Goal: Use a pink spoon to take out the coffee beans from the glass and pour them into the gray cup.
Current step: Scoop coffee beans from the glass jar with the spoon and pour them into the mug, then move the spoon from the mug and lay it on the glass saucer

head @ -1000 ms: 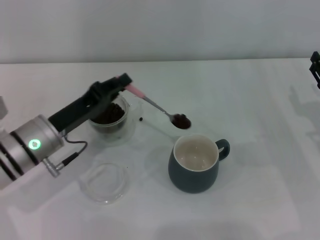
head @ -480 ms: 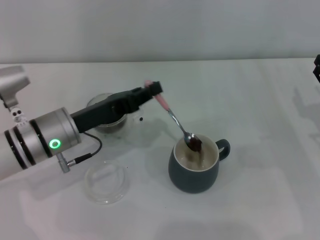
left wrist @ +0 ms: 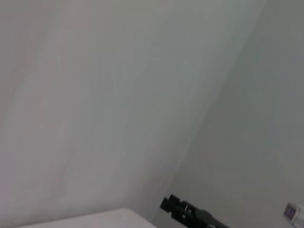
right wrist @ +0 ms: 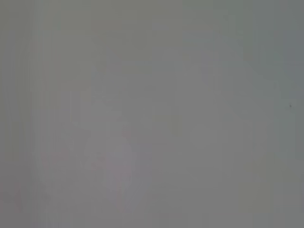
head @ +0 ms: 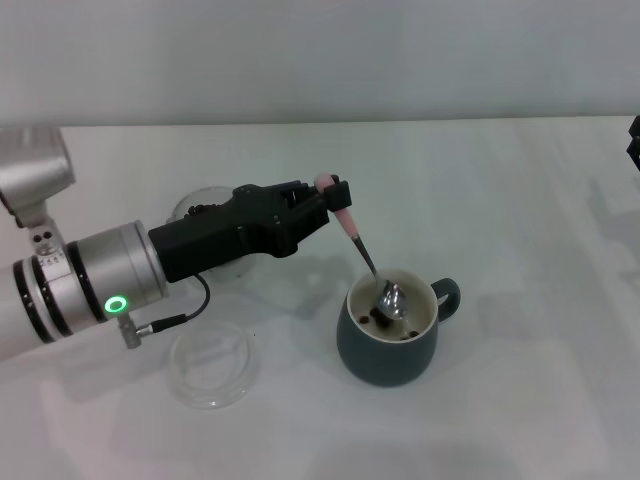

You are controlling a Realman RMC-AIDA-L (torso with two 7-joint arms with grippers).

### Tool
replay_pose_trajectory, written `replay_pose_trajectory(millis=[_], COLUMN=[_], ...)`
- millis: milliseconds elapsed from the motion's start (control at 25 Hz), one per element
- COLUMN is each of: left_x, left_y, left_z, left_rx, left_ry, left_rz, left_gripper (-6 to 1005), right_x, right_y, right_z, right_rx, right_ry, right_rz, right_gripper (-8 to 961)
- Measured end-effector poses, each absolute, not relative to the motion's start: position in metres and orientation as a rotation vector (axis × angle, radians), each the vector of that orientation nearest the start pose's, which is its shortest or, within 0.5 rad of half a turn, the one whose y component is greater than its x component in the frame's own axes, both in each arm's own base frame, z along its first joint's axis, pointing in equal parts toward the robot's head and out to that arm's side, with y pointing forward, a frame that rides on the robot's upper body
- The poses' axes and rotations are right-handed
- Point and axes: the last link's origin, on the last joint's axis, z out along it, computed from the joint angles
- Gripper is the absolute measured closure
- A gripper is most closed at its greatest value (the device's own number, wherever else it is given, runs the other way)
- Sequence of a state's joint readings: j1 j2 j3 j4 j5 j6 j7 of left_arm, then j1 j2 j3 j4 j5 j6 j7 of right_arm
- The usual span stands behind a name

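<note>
Spoon: pink spoon (head: 362,253) sits just right of centre in the head view, pink handle end up by the gripper, silver bowl down inside the gray cup (head: 388,342).
Axis: long axis runs from upper left to lower right, steep tilt; bowl points down into the cup, tipped over and looks emptied.
Beans: a few coffee beans (head: 376,319) lie on the cream inside of the cup, next to the spoon bowl.
Gripper: left gripper (head: 322,208) is pinching the pink handle near its top, fingers pressed together on it.
Glass: glass (head: 205,214) is mid-left, mostly hidden behind the black gripper body, so I can't tell how much is left in it.
Other stuff: clear dish (head: 208,364) at lower left, well apart from the cup.
Right gripper: only a dark sliver at the far right edge (head: 634,142), parked; can't tell its fingers.
Risk: lifting out at this angle could clip the spoon on the cup rim and nudge the cup. Thin handle could also twist in the pinch on the trip back to the glass.
</note>
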State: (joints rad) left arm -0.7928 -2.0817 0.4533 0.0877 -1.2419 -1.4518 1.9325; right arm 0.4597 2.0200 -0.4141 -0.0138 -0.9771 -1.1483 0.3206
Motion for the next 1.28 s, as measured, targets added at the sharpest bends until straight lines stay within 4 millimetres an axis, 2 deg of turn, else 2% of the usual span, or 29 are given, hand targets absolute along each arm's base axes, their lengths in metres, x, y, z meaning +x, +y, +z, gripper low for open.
replay_pose_trajectory(millis=[200,240,360,520,560,600,640,720,760,800,920,1040,1280], left_x=[-0.195,-0.202,-0.215,-0.247,-0.247,-0.257,-0.281,-0.296,-0.296,-0.316,-0.335,-0.345,-0.349], left_y=[0.347,0.343,0.338,0.321,0.321,0.314,0.297,0.284,0.284,0.267,0.252,0.246,0.249], left_z=[-0.061,-0.051,-0.040,-0.022,-0.022,-0.018,-0.013,-0.011,-0.011,-0.010,-0.011,-0.015,-0.027], left_rx=[-2.553,-2.464,-2.336,-2.112,-2.112,-2.054,-1.928,-1.862,-1.862,-1.786,-1.711,-1.668,-1.711], left_ry=[-0.824,-0.851,-0.886,-0.977,-0.977,-1.013,-1.120,-1.186,-1.186,-1.275,-1.383,-1.466,-1.528], left_rz=[-1.284,-1.368,-1.445,-1.533,-1.533,-1.547,-1.557,-1.547,-1.547,-1.516,-1.470,-1.423,-1.322], left_gripper=[863,863,863,863,863,863,863,863,863,863,863,864,864], right_x=[0.373,0.373,0.372,0.370,0.369,0.369,0.368,0.367,0.366,0.365,0.365,0.365,0.359], right_y=[0.334,0.334,0.335,0.339,0.340,0.340,0.341,0.343,0.344,0.345,0.346,0.347,0.357], right_z=[0.037,0.037,0.038,0.039,0.040,0.040,0.040,0.041,0.041,0.042,0.043,0.043,0.041], right_rx=[-1.509,-1.509,-1.509,-1.511,-1.512,-1.512,-1.513,-1.514,-1.515,-1.515,-1.515,-1.516,-1.542], right_ry=[0.617,0.617,0.612,0.602,0.599,0.597,0.594,0.589,0.587,0.584,0.581,0.582,0.573], right_rz=[0.624,0.625,0.626,0.630,0.631,0.632,0.633,0.636,0.637,0.638,0.638,0.634,0.623], right_gripper=[303,303,303,302,302,302,302,302,302,303,303,302,302])
